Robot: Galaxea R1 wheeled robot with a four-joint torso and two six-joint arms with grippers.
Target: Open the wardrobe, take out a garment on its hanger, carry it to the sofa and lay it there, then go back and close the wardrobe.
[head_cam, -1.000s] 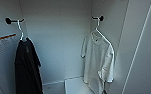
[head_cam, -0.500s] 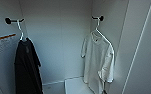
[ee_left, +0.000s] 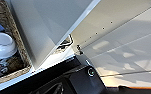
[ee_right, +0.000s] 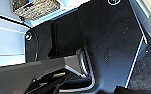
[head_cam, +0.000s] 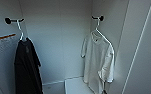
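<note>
Wardrobe (head_cam: 66,37) open: white garment (head_cam: 99,62) hangs on hanger (head_cam: 101,33) from right-side peg, black tee (head_cam: 27,67) at left. No change vs 0.5 s ago. Finger state of both grippers: can't tell.

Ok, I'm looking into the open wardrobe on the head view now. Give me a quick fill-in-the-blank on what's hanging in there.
1. The white T-shirt hangs on a white hanger from the dark peg on the ____ side wall of the wardrobe.
2. The garment hanging opposite it is a ____ T-shirt.
3. The number of shirts hanging inside is ____.

Missing words: right; black; two
</note>
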